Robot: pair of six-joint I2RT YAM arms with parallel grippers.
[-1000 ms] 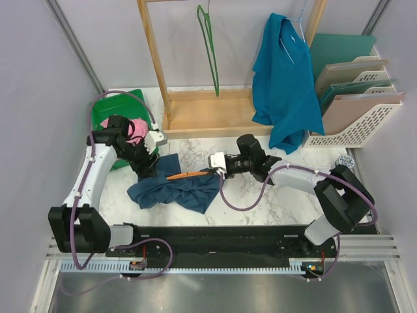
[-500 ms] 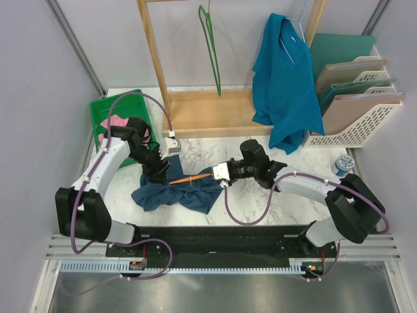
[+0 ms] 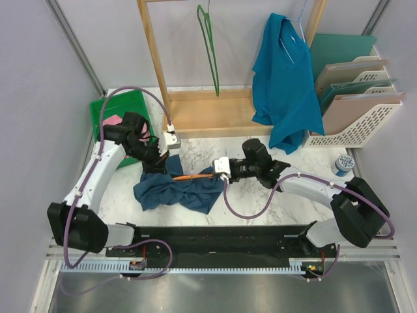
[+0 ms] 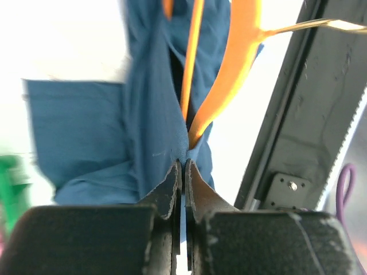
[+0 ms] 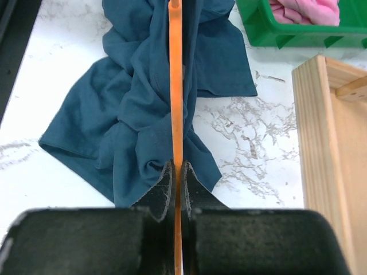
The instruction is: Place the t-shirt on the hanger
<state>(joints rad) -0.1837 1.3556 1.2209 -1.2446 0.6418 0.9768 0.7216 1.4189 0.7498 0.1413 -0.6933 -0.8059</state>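
The navy t-shirt [image 3: 174, 191] lies bunched on the marble table, with the thin orange hanger [image 3: 199, 176] running partly inside it. My left gripper [image 3: 159, 167] is shut on a fold of the t-shirt [image 4: 143, 114] right beside the hanger's end [image 4: 229, 80]. My right gripper [image 3: 219, 172] is shut on the hanger [image 5: 175, 86], which runs straight away from its jaws over the t-shirt [image 5: 137, 97]. The hanger's hook shows in the left wrist view.
A green bin [image 3: 120, 111] holding a pink garment [image 5: 304, 10] stands at the back left. A wooden rack [image 3: 208, 117] carries a green hanger [image 3: 210, 45] and a teal shirt [image 3: 287, 85]. A file sorter [image 3: 355, 98] sits at the right.
My left gripper has closed on the t-shirt's cloth and moved slightly to the right, lifting the fabric along the hanger. The right arm has shifted slightly while holding the hanger.
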